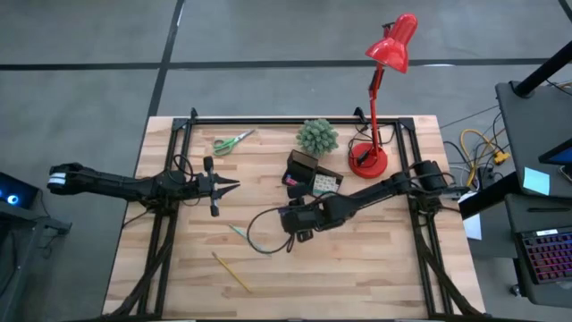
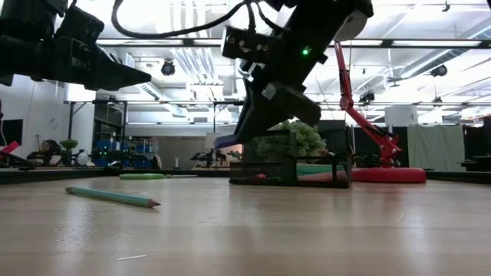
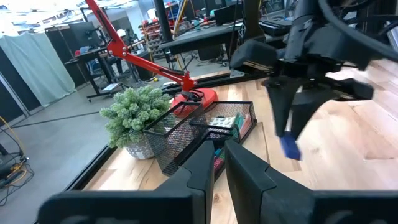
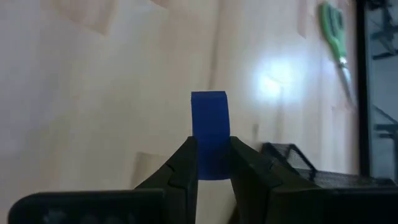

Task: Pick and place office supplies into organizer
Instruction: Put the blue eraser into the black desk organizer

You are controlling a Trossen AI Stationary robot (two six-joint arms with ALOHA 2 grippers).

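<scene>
The jaws of the right gripper (image 4: 210,163) are clenched on a small blue piece (image 4: 209,134), which stands up between the two fingers. In the high view this gripper (image 1: 288,219) hangs above the middle of the surface, just in front of the organizer (image 1: 313,175) and not yet over it; the low view shows it held clear above the wood. The left gripper (image 1: 231,186) waits to the left of the organizer, above the surface, with its jaws closed together and nothing between them.

I judge the task as partly done. Some items already lie inside the black mesh organizer (image 3: 205,127): a white dotted thing and something pink show in its compartments. The blue piece looks to be on its way there, so the next step is probably to carry it over a compartment and let it go. Left outside are the green-handled scissors (image 1: 232,141) near the far edge, the teal pen (image 1: 238,233) and the yellow pencil (image 1: 231,271) toward the near side.

The surface (image 1: 179,277) is pale wood planks. On it also stand a spiky green plant (image 1: 317,136) behind the organizer and a red desk lamp (image 1: 380,98) at the far right. Beyond is a big workshop room with ceiling lights, racks and other benches.
</scene>
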